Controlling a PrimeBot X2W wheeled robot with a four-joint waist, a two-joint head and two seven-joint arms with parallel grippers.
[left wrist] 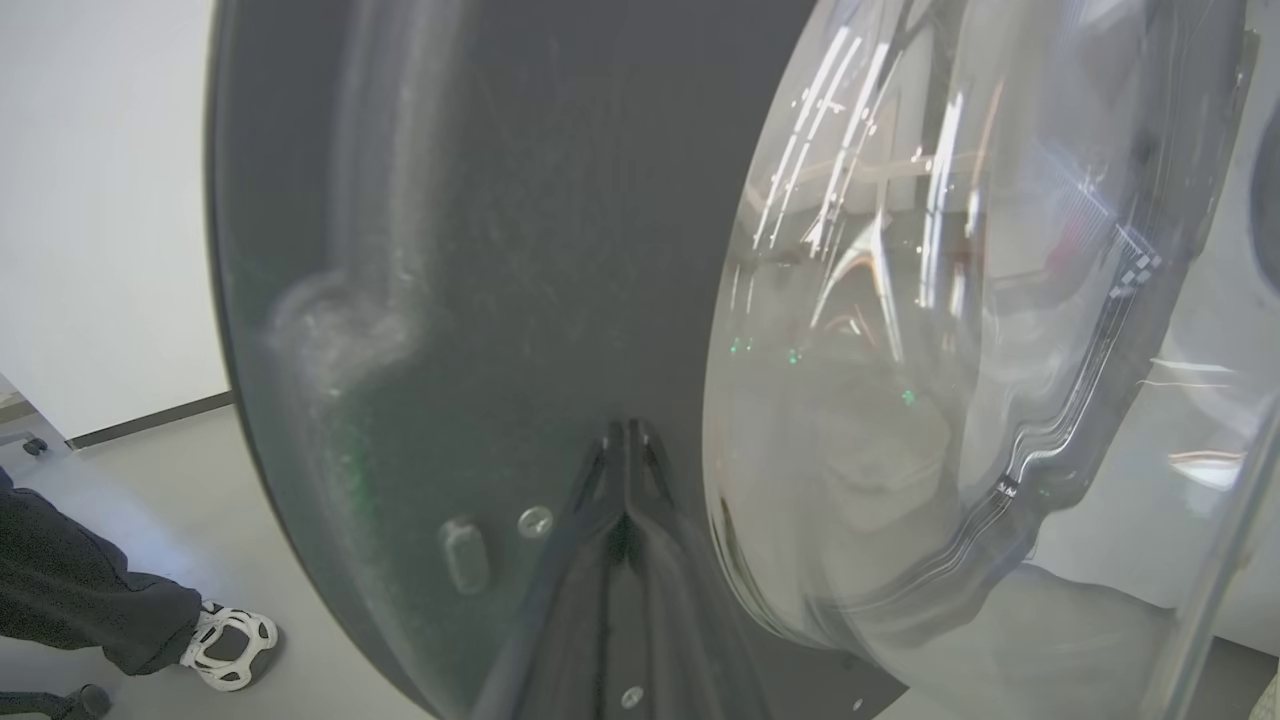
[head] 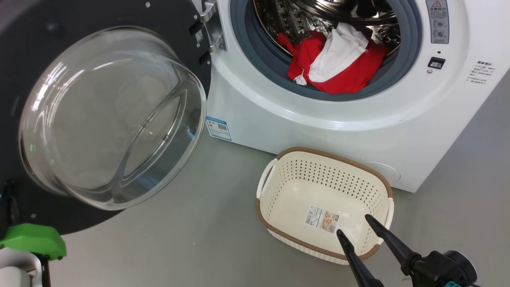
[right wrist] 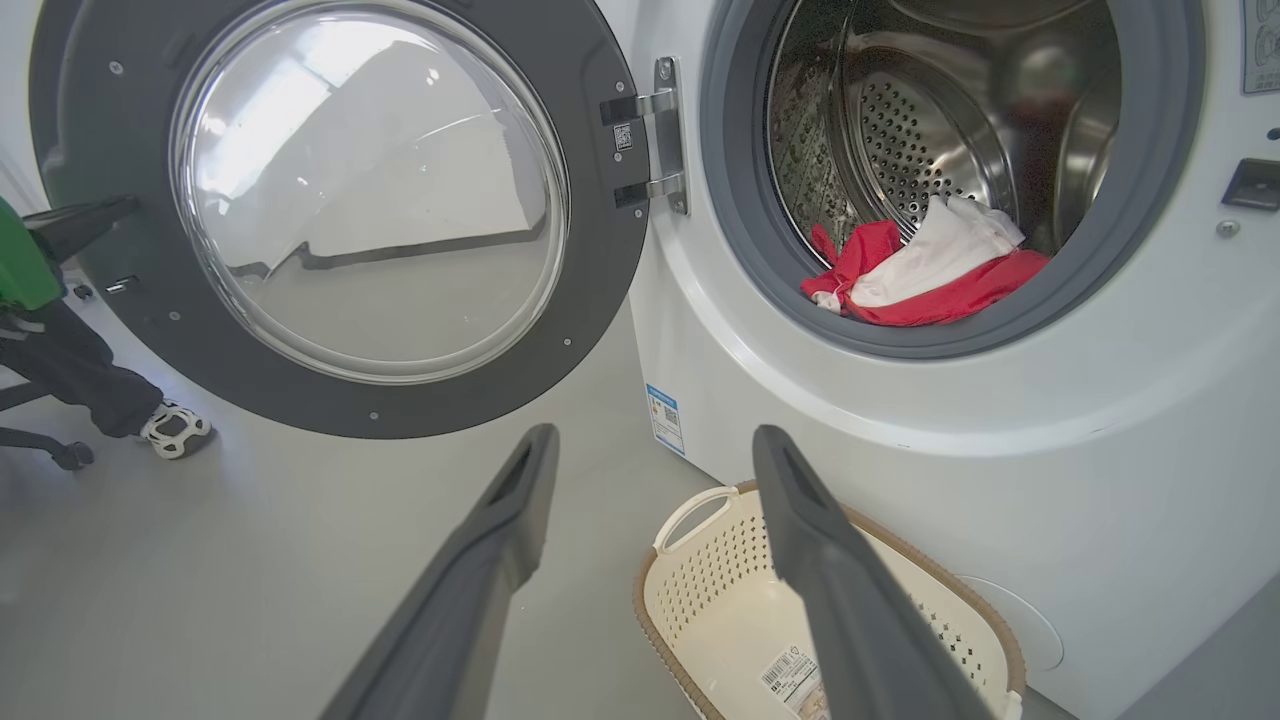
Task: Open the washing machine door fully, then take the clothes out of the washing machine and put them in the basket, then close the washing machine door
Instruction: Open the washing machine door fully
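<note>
The washing machine stands with its round door swung wide to the left. Red and white clothes lie at the front of the steel drum, partly on the grey gasket. The cream basket sits on the floor before the machine, holding nothing but its barcode sticker. My right gripper hovers open over the basket's near right corner, nothing between its fingers. My left gripper is shut, its tips against the door's black inner rim beside the glass bowl. From the right wrist, the left gripper meets the door's far edge.
Grey floor lies open between the door and the basket. A person's trouser leg and white shoe are behind the open door, next to a chair's castor. A white wall stands beyond the door.
</note>
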